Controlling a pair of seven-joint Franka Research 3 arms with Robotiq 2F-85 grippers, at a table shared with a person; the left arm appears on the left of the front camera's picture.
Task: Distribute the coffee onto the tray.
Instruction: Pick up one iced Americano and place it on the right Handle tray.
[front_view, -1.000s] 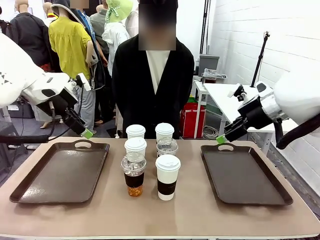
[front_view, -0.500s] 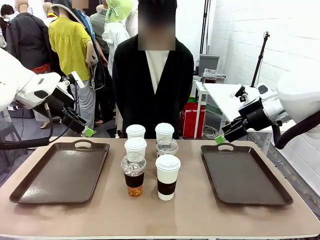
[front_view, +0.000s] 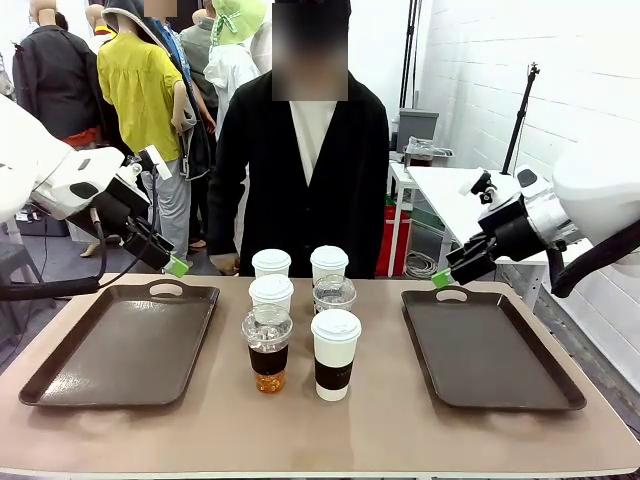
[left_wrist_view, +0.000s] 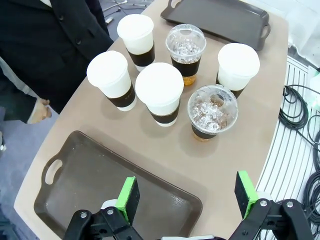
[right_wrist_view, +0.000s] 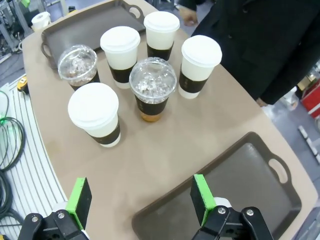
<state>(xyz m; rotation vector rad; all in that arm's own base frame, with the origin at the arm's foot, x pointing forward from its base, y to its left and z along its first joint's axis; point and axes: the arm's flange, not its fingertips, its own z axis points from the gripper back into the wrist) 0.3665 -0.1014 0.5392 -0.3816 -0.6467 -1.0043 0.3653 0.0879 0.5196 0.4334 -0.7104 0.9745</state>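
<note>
The coffee stands in a cluster at the table's middle: several white paper cups (front_view: 336, 352) with dark brown bands, and two clear dome-lidded cups (front_view: 268, 348) of amber drink with ice. A dark brown tray (front_view: 125, 340) lies on the left and a second tray (front_view: 490, 345) on the right, both bare. My left gripper (front_view: 174, 265) hovers above the left tray's far handle. In its wrist view the left gripper (left_wrist_view: 187, 195) is open over that tray's edge, with the cups (left_wrist_view: 160, 92) beyond. My right gripper (front_view: 441, 279) hangs over the right tray's far handle. The right gripper (right_wrist_view: 141, 197) is open too.
A person in a black jacket stands at the far edge behind the cups, one hand (front_view: 225, 265) near the table edge. Cables (left_wrist_view: 300, 110) lie on the floor beside the table. Bare tabletop runs along the near edge.
My left arm has turned slightly in place. The person has shifted a little, and a hand now shows at the far edge. The cups and right arm have not moved.
</note>
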